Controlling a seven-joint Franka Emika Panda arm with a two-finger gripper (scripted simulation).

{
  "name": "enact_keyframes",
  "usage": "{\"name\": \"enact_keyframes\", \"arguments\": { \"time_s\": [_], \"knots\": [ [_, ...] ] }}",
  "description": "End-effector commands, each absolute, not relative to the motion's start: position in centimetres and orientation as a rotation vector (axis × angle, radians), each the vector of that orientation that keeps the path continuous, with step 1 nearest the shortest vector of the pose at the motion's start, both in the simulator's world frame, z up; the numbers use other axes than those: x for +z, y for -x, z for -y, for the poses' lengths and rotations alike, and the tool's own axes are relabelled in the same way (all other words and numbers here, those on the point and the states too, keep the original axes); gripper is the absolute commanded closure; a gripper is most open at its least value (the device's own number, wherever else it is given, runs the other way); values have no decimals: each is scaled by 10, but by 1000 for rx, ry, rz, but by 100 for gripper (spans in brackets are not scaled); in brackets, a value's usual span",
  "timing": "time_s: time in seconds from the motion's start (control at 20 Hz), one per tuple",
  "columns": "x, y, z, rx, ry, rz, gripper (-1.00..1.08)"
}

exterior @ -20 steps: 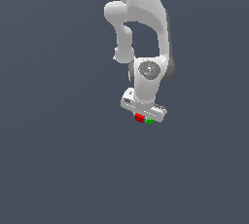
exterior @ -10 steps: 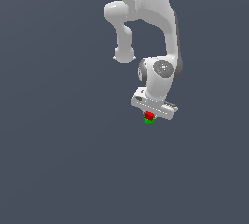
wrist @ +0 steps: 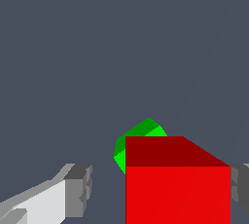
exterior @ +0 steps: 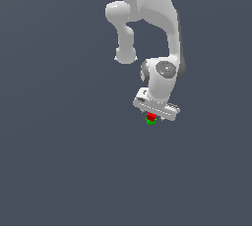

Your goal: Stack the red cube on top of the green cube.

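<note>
Plainly, the arm reaches down over a flat dark grey counter that fills both views. No edge or corner of it shows, so I cannot place anything against them.

In the exterior view the gripper points down, its pale hand tilted so that the end towards the exterior view's right sits lower. Tucked right under it is the red cube, and the green cube peeps out just below that, a touch towards the exterior view's left. Both are tiny there. The two colours meet with no gap I can see, though that view is too small to tell whether red sits squarely on green.

The wrist view is closer. The red cube looms large between the fingers, with a bright top face and a darker side face. Part of the green cube shows beyond it, mostly covered by red and turned at an angle to it.

The jaws stand apart. One finger is clear of the red cube, with a strip of grey counter between them. The other finger lies right against the cube's opposite side, touching or very nearly so.
</note>
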State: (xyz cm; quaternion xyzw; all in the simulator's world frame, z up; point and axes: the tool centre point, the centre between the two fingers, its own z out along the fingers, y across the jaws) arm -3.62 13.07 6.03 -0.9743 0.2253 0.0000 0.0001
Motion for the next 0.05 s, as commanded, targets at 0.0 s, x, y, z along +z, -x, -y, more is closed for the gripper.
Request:
{"name": "enact_keyframes", "arguments": {
  "time_s": [0.0],
  "knots": [
    [60, 36, -131, 0, 3061, -708, -92]
  ]
}}
